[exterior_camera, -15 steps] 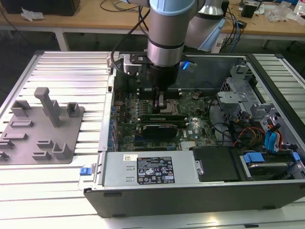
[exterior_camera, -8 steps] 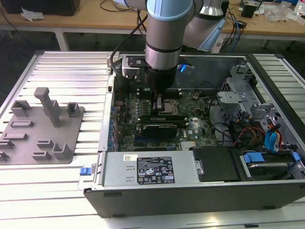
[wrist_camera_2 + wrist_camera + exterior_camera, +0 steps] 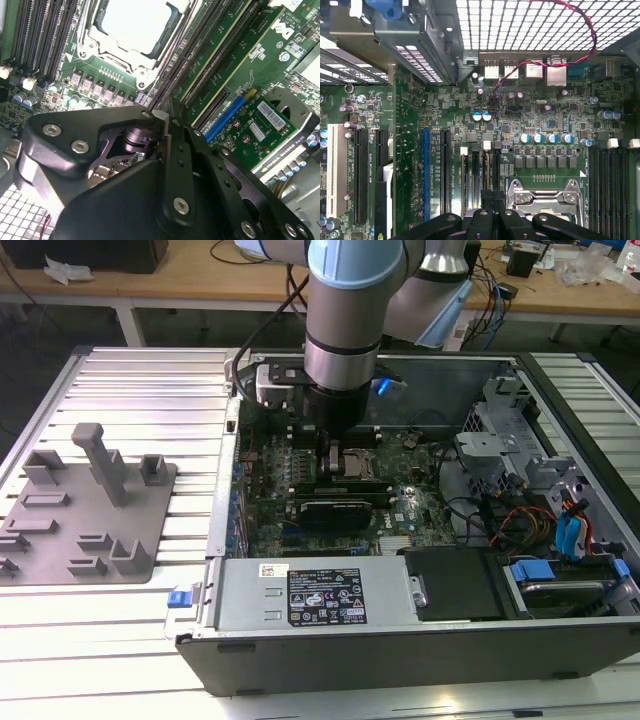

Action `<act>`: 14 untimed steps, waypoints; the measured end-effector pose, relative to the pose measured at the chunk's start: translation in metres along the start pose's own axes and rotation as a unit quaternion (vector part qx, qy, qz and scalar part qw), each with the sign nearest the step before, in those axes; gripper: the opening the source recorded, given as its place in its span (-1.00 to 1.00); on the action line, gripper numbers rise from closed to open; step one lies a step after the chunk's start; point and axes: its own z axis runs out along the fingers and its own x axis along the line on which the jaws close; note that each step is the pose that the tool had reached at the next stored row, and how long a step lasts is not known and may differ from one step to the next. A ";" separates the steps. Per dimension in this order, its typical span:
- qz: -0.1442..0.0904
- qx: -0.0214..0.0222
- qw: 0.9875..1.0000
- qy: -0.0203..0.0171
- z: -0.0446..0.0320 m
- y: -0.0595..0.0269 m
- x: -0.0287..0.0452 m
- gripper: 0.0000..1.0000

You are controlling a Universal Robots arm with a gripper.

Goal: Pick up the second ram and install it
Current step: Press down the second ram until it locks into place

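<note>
Ram stick: no green edge can be picked out for certain in any view. By judgement it sits at or under the fingertips, in the bank of memory slots (image 3: pixel 476 175) just beside the processor socket (image 3: pixel 547 197); it is too hidden to say whether it is seated or only held.

Gripper (image 3: pixel 161 116) is low over the motherboard (image 3: pixel 445 100), its tips at the end of that slot bank next to the socket. In the second wrist view the two fingers (image 3: pixel 172 150) are drawn together at the tips with no gap showing. What lies between the pads is masked by the gripper's own body, so a pinch on the stick cannot be confirmed.

In the exterior view the arm comes straight down into the open case (image 3: pixel 400 640), with the wrist upright beside the socket.

Grey holder (image 3: pixel 90 510) lies outside the case, well apart from the socket, toward the exterior view's left.

Step in hand, by judgement: the install, not the pickup, since the tool is at the slots and far from the holder.

The next move calls for the stick square to its slot, a straight even press along its length, and the white end latches (image 3: pixel 486 145) free to close.

Risk: a tilted stick jams or seats at one end only.
</note>
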 end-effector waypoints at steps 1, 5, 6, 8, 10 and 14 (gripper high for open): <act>0.000 0.000 1.000 0.000 0.0005 0.0000 0.0000 -0.84; 0.000 0.000 1.000 0.000 -0.0169 0.0004 0.0000 -0.84; 0.000 0.000 1.000 0.000 -0.0212 0.0006 0.0000 -0.84; 0.000 0.000 1.000 0.000 -0.0211 0.0004 0.0000 -0.84; 0.000 0.000 1.000 0.000 -0.0212 -0.0033 0.0000 -0.84; 0.000 0.000 1.000 0.000 -0.0217 -0.0192 0.0000 -0.84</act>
